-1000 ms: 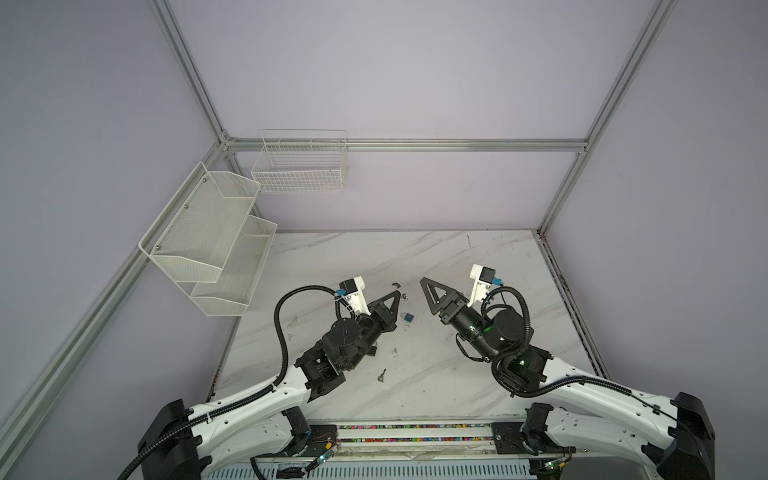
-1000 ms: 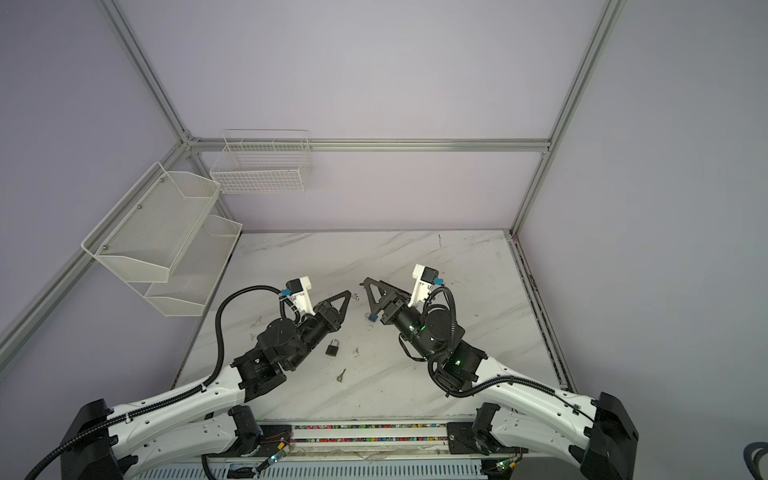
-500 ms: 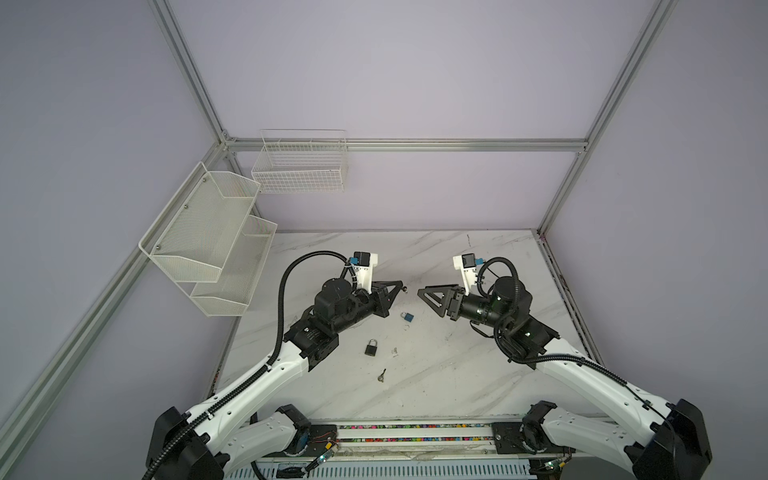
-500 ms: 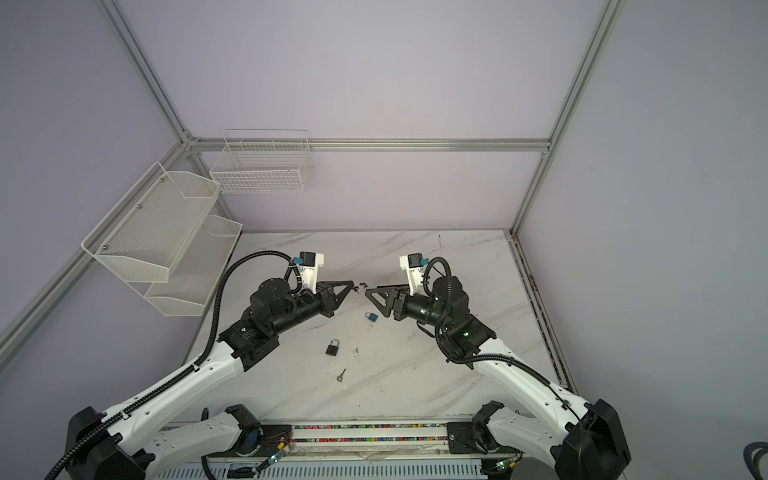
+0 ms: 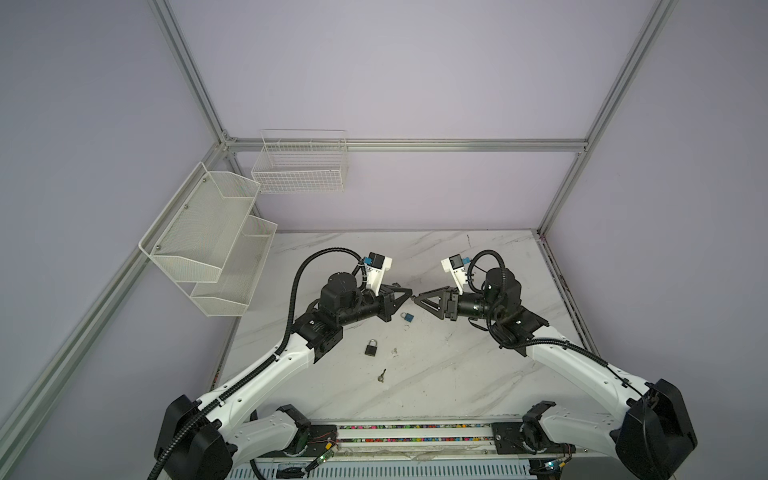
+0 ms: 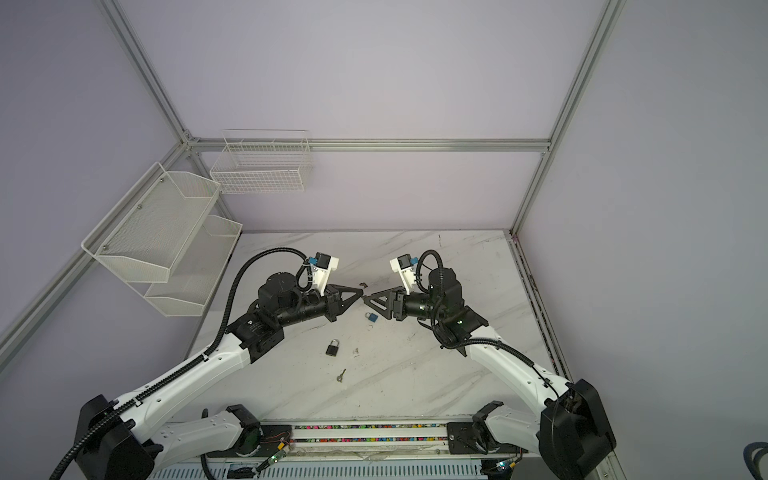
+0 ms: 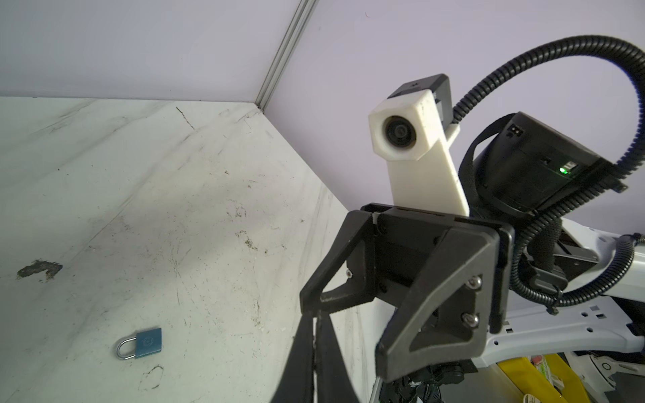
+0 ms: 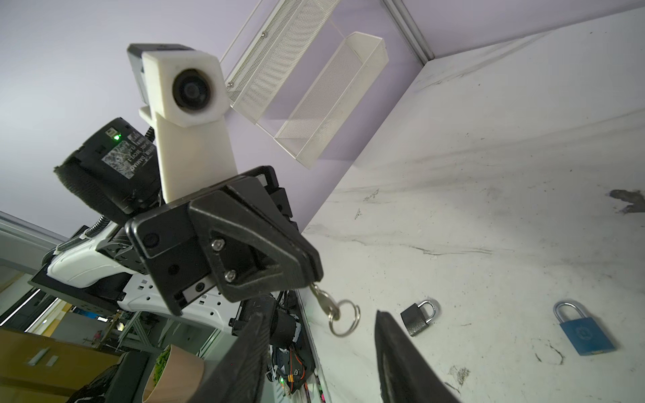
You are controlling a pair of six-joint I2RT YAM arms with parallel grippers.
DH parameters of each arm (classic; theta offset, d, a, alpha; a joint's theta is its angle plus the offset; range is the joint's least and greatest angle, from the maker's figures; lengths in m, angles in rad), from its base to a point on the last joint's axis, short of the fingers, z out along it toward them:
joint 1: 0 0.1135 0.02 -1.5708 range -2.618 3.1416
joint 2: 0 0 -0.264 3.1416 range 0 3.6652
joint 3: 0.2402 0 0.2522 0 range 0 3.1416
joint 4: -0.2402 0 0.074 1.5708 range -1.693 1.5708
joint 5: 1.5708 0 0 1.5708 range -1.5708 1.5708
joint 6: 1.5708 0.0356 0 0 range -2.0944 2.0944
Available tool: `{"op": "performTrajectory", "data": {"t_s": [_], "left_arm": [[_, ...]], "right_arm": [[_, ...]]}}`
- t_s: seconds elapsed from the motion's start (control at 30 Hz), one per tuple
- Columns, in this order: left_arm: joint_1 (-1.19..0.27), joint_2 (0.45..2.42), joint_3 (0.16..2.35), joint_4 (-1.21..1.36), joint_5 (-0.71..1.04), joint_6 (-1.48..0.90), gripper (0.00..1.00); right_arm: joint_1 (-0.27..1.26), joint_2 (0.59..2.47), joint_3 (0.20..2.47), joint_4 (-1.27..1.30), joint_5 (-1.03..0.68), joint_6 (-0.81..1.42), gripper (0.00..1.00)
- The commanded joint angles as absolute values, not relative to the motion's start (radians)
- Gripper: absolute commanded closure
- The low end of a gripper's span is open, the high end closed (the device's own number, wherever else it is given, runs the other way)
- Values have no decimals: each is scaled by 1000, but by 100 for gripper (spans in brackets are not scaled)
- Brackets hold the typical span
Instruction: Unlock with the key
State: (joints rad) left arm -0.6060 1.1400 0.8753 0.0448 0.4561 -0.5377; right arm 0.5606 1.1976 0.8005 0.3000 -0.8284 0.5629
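My left gripper (image 5: pixel 409 293) (image 6: pixel 360 296) is shut on a small silver key (image 8: pixel 323 301), and the key's ring (image 8: pixel 343 319) hangs free below it. My right gripper (image 8: pixel 321 315) meets it tip to tip above mid-table in both top views. It is open, with one finger on each side of the key ring and not touching it. A blue padlock (image 5: pixel 407 318) (image 8: pixel 576 335) lies on the marble just below the grippers. A black padlock (image 5: pixel 371 347) (image 8: pixel 417 317) lies nearer the front. In the left wrist view my left gripper (image 7: pixel 316 315) shows shut, and the key is hidden.
A second key (image 5: pixel 382 375) (image 6: pixel 341 375) lies loose on the table (image 5: pixel 457 374) in front of the black padlock. White mesh shelves (image 5: pixel 208 241) and a wire basket (image 5: pixel 301 166) hang on the left and back walls. A dark scuff (image 7: pixel 38 268) marks the marble.
Both arms have swung in and levelled out, bringing the gripper tips together over the blue padlock. The right jaws have narrowed around the key ring. The left gripper stayed shut.
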Motion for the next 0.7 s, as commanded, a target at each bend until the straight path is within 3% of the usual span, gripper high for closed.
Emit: {"op": "performTrajectory", "data": {"t_s": [0.0, 0.67], "left_arm": [[-600, 1143, 985, 90, 514, -517, 100], [-594, 1154, 1004, 109, 530, -548, 100]], "right_arm": [[554, 1211, 824, 356, -890, 546, 50], [533, 1213, 795, 411, -933, 576, 69]]}}
